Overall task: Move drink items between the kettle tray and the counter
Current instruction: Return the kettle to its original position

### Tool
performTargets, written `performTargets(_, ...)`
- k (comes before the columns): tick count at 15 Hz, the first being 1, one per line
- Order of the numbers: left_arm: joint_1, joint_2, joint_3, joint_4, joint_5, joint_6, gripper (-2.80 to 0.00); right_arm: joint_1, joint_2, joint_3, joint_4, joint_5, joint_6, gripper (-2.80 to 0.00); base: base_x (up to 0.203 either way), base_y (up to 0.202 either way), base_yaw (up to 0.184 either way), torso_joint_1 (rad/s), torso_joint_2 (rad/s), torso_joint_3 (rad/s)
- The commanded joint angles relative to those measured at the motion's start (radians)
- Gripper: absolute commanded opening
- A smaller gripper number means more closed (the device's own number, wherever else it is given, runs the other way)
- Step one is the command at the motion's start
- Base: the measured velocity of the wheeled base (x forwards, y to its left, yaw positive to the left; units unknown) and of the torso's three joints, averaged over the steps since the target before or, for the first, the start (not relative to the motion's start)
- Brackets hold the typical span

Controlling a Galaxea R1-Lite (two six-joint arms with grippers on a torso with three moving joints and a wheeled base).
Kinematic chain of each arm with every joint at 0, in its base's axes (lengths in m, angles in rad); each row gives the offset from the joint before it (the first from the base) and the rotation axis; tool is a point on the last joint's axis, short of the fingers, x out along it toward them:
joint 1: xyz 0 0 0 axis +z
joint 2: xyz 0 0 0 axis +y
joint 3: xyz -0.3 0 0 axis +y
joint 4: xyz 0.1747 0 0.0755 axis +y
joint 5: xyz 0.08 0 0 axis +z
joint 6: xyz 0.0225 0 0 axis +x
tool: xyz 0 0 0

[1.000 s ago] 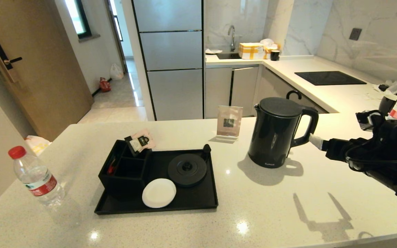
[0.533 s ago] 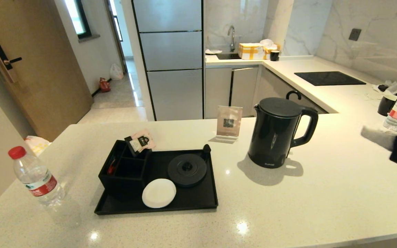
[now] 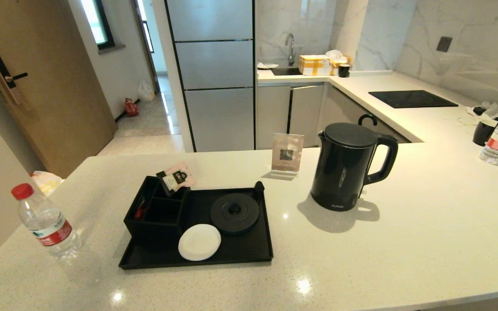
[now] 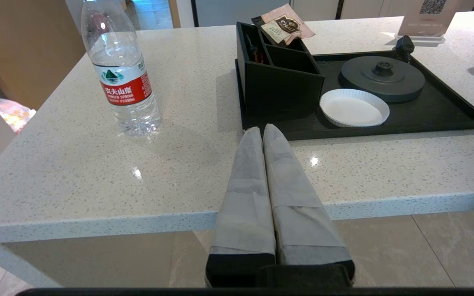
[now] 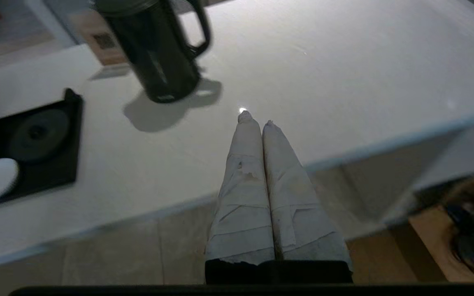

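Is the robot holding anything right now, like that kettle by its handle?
No, nothing is held. The left gripper and the right gripper are both shut and empty, near the counter's edge. The kettle stands alone on the counter.

Glossy speckled stone tabletop (image 3: 404,242), matt black plastic kettle (image 3: 344,166), clear plastic bottle (image 3: 46,222) with glossy red label, matt black tray (image 3: 240,255), white paper disc (image 3: 199,242), cloth-taped fingers (image 4: 247,181)
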Motion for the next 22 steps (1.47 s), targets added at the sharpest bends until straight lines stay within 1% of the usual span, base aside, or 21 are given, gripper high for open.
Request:
performTargets(1,0.000,0.000,0.000,0.000,0.000,0.000,-2.80,0.000,-0.196,-0.019,0.137,-0.086,0.002,-2.80,0.000,0.000,0.000,0.000,0.00,0.000)
performTargets(2,0.000,-0.001,0.000,0.000,0.000,0.000,-2.80,0.001,-0.238,-0.013,0.184,-0.120,0.003,-2.80,0.000,0.000,0.000,0.000,0.00,0.000)
performTargets(4,0.000,0.000,0.000,0.000,0.000,0.000,-2.80,-0.004,-0.294,0.014,0.231,-0.126,0.004,-2.80,0.000,0.000,0.000,0.000,0.00,0.000)
performTargets(6,0.000,-0.001,0.000,0.000,0.000,0.000,-2.80,-0.008,-0.412,0.117,0.197,-0.079,-0.020,-2.80,0.000,0.000,0.000,0.000,0.00,0.000)
performTargets(7,0.000,-0.001,0.000,0.000,0.000,0.000,-2.80,-0.009,-0.460,0.179,0.144,-0.057,-0.024,-2.80,0.000,0.000,0.000,0.000,0.00,0.000)
performTargets(8,0.000,0.000,0.000,0.000,0.000,0.000,-2.80,-0.010,-0.477,0.258,0.044,-0.039,-0.017,-2.80,0.000,0.000,0.000,0.000,0.00,0.000)
performTargets(11,0.000,0.000,0.000,0.000,0.000,0.002,-2.80,-0.012,-0.473,0.533,-0.347,0.007,-0.025,-2.80,0.000,0.000,0.000,0.000,0.00,0.000)
performTargets(12,0.000,-0.001,0.000,0.000,0.000,0.000,-2.80,-0.012,-0.473,0.622,-0.481,0.016,-0.044,-2.80,0.000,0.000,0.000,0.000,0.00,0.000)
performTargets(13,0.000,0.000,0.000,0.000,0.000,0.000,-2.80,-0.012,-0.472,0.748,-0.609,0.026,-0.070,-2.80,0.000,0.000,0.000,0.000,0.00,0.000)
performTargets(14,0.000,-0.001,0.000,0.000,0.000,0.000,-2.80,-0.012,-0.471,0.862,-0.700,0.039,-0.096,-2.80,0.000,0.000,0.000,0.000,0.00,0.000)
performTargets(15,0.000,-0.001,0.000,0.000,0.000,0.000,-2.80,-0.013,-0.471,0.932,-0.778,0.052,-0.120,-2.80,0.000,0.000,0.000,0.000,0.00,0.000)
performTargets(16,0.000,-0.001,0.000,0.000,0.000,0.000,-2.80,-0.013,-0.471,0.964,-0.805,0.084,-0.133,-2.80,0.000,0.000,0.000,0.000,0.00,0.000)
performTargets(18,0.000,0.000,0.000,0.000,0.000,0.002,-2.80,-0.013,-0.470,0.957,-0.678,0.139,-0.160,-2.80,0.000,0.000,0.000,0.000,0.00,0.000)
performTargets(21,0.000,-0.001,0.000,0.000,0.000,0.002,-2.80,-0.013,-0.470,0.956,-0.675,0.149,-0.165,-2.80,0.000,0.000,0.000,0.000,0.00,0.000)
performTargets(22,0.000,0.000,0.000,0.000,0.000,0.000,-2.80,-0.013,-0.471,0.960,-0.685,0.152,-0.181,-2.80,0.000,0.000,0.000,0.000,0.00,0.000)
